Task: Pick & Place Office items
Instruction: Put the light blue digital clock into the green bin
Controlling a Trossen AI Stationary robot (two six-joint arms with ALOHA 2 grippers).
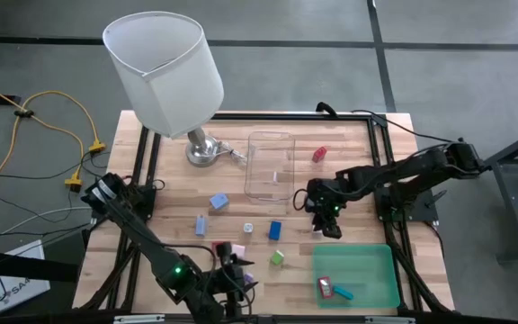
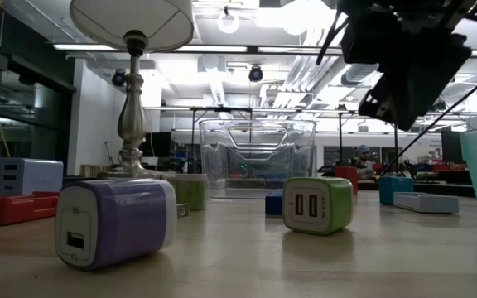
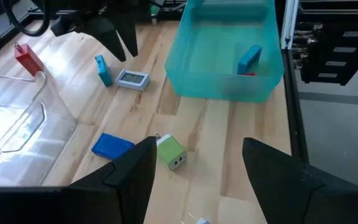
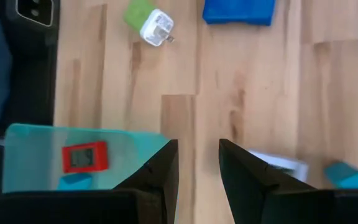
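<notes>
Small office items lie scattered on the wooden table: a green charger [image 1: 278,258] [image 3: 171,151], a blue block [image 1: 275,230] [image 3: 112,146], a red piece [image 1: 319,154], light blue pieces [image 1: 218,202] and a purple charger [image 2: 114,222]. My right gripper [image 1: 329,227] [image 4: 197,165] hangs between the clear box and the green tray, tipped downward. Its fingers are slightly apart over bare wood and hold nothing. A white flat piece [image 3: 133,79] and a teal piece [image 3: 103,70] lie just below it. My left gripper [image 1: 237,270] [image 3: 197,168] is at the near edge, partly open and holding nothing.
A green tray [image 1: 380,256] at the near right holds a red piece [image 1: 325,286] and a blue piece [image 1: 343,292]. A clear plastic box [image 1: 270,162] stands mid-table, and a lamp [image 1: 165,63] stands at the far left. Bare wood lies between the tray and the green charger.
</notes>
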